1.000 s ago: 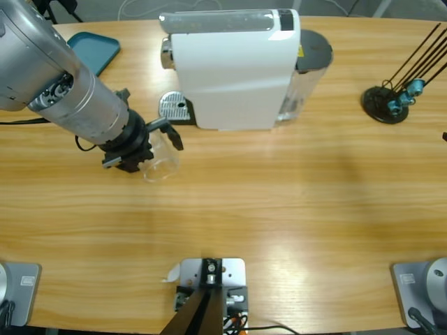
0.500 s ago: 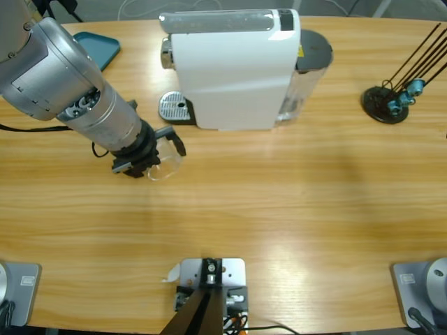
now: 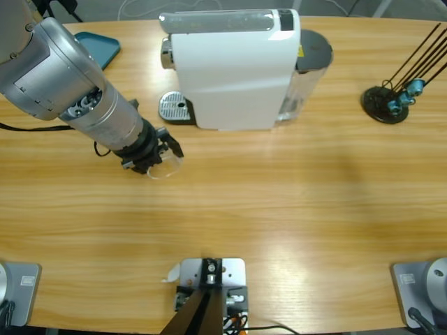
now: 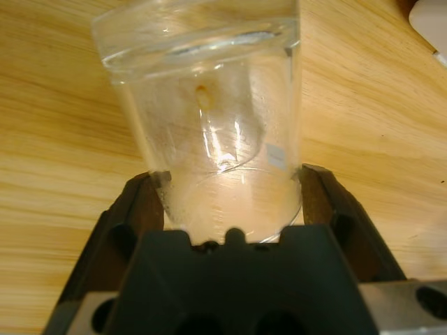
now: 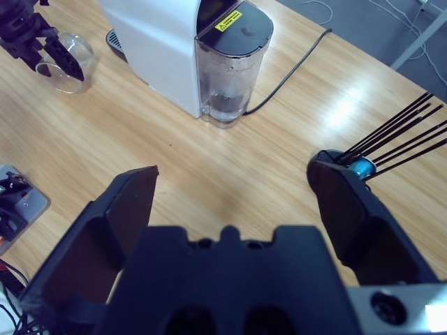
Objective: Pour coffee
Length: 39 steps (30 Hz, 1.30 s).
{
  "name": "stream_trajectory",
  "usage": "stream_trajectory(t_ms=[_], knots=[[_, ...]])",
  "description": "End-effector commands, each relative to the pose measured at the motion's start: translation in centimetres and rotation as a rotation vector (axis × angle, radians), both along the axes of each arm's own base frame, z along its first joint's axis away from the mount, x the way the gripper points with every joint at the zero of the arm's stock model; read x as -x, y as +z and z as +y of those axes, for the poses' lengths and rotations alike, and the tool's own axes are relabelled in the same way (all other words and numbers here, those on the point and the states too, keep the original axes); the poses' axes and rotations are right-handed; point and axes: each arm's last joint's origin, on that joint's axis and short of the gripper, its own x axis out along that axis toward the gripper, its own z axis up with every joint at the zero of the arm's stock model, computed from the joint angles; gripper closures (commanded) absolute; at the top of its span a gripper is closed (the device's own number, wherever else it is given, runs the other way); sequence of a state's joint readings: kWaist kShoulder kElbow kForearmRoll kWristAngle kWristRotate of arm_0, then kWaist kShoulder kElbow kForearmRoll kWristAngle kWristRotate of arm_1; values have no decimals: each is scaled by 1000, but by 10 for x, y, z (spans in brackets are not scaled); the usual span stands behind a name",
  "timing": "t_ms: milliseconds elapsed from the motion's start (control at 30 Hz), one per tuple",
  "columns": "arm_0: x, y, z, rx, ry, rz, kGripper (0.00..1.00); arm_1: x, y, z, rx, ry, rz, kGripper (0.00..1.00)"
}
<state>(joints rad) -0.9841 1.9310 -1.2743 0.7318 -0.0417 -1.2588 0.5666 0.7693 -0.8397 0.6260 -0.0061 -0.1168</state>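
Two fingers of the left gripper [image 4: 230,209] pinching a clear glass tumbler [image 4: 209,118] low beside the coffee machine [image 3: 234,66], coffee [image 4: 202,91] barely a trace inside, right gripper [image 5: 237,209] spread idle; slippery glass, liable to tip on the worktop [image 3: 279,209].

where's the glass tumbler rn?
High view: the glass tumbler sits left of centre on the wooden table, held in the left gripper, just below the coffee machine's drip tray.
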Motion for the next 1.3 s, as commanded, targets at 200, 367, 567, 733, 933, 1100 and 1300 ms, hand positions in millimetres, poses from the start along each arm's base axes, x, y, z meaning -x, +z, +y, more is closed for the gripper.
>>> stream_trajectory(t_ms=[200, 367, 567, 733, 933, 1100, 1300], knots=[[9, 38, 17, 110, 17, -56, 896, 3, -11, -2, 5, -6, 13, 59], [1, 66, 48, 277, 98, -53, 897, 4, -11, -3, 2, -6, 8, 59], [-8, 59, 69, 361, 159, -31, 897, 5, -11, -3, -2, -7, 1, 59], [-1, 28, 71, 409, 185, 31, 897, 6, -11, -4, -4, -8, -2, 59], [12, 21, 85, 441, 252, 57, 897, 6, -11, -4, -6, -8, -2, 59], [7, 25, 101, 483, 320, 90, 897, 7, -11, -4, -12, -10, -4, 59], [-9, 25, 116, 529, 390, 134, 897, 9, -12, -6, -21, -14, -7, 59]])
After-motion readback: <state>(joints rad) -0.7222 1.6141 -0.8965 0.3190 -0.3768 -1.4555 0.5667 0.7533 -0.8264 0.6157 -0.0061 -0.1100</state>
